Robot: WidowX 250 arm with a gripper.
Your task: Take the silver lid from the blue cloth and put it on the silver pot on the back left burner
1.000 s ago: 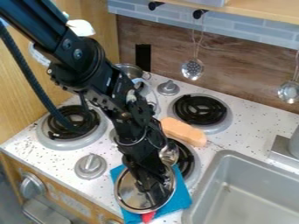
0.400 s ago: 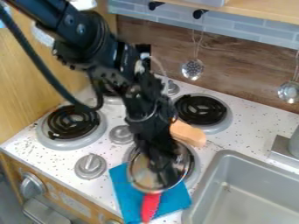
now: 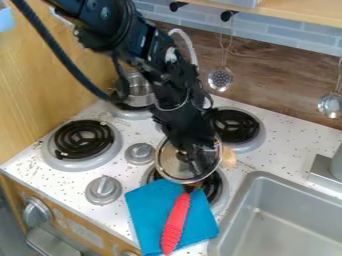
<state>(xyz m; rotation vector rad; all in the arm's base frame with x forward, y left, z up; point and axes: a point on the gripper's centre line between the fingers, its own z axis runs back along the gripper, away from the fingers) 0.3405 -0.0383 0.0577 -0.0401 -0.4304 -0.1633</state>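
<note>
The gripper [image 3: 196, 161] hangs above the front right burner [image 3: 224, 192], shut on a round shiny metal lid. The lid's knob is hidden by the fingers. Below it, a blue cloth [image 3: 148, 205] lies at the counter's front, and a red-handled utensil [image 3: 176, 222] rests across the cloth, its far end under the lid's edge. An orange-tan block [image 3: 228, 158] peeks out just right of the lid, mostly covered. A metal pot [image 3: 138, 92] stands on the back left burner, partly behind the arm.
The front left burner [image 3: 83, 139] and back right burner [image 3: 240, 126] flank the work area, with knobs [image 3: 103, 189] on the stovetop. At the right is a grey sink [image 3: 294, 215] with a faucet base [image 3: 325, 172]. Ladles [image 3: 220, 79] hang along the back wall.
The gripper and lid have moved away from the counter's front edge and slightly right, off the blue cloth. More of the red handle and of the back left pot shows; the orange-tan block is now mostly covered.
</note>
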